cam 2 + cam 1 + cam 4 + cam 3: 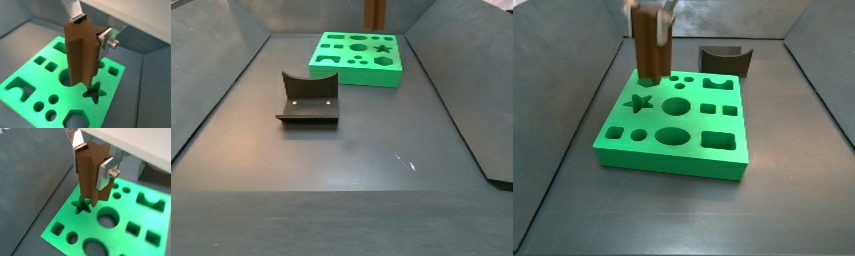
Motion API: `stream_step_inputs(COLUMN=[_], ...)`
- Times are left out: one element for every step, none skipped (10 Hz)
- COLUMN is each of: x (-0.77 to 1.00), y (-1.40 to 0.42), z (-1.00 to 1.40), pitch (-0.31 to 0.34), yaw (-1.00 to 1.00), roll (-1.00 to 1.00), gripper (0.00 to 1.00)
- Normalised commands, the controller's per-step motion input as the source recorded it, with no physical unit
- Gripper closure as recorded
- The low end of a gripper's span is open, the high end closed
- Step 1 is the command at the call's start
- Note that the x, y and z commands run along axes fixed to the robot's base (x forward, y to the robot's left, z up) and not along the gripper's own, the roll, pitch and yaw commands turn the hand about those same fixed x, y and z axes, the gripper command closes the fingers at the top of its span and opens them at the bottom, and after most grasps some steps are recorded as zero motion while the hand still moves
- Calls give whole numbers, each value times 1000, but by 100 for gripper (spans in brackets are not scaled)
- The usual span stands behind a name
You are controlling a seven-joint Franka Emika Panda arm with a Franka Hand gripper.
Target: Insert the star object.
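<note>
Between the silver fingers (106,172) of the gripper (93,160) the star object (91,175) hangs upright, clamped near its top, its long axis running straight down from the pads toward the green block (137,213). Its lower end hovers just above the block's face, beside the star-shaped hole (95,92) rather than squarely over it, so I judge a small sideways shift must precede lowering.

A robot test cell: bare grey walled bin (251,150) enclosing the workspace.
</note>
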Motion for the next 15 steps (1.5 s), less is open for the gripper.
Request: stream_step_inputs(x=[-151, -377, -469, -517, -326, 0, 286, 149, 0, -83, -160, -186, -186, -134, -134], y=[-94, -157, -34, 9, 129, 169, 126, 197, 240, 177, 54, 0, 0, 0, -63], z=[-957, -774, -583, -374, -149, -186, -294, -323, -371, -637, -774, -931, -986, -929, -746], pitch=[0, -6, 0, 0, 9, 66, 123, 100, 60, 0, -50, -80, -127, -170, -264], yaw=[-874, -646, -549, -446, -191, 0, -3, -174, -340, -363, -463, -480, -403, -271, -109], roll=[-27, -59, -57, -23, 0, 0, 0, -27, -74, -209, -170, -87, -9, -1, 27], gripper=[100, 100, 100, 100, 100, 100, 100, 100, 100, 100, 100, 100, 100, 100, 100])
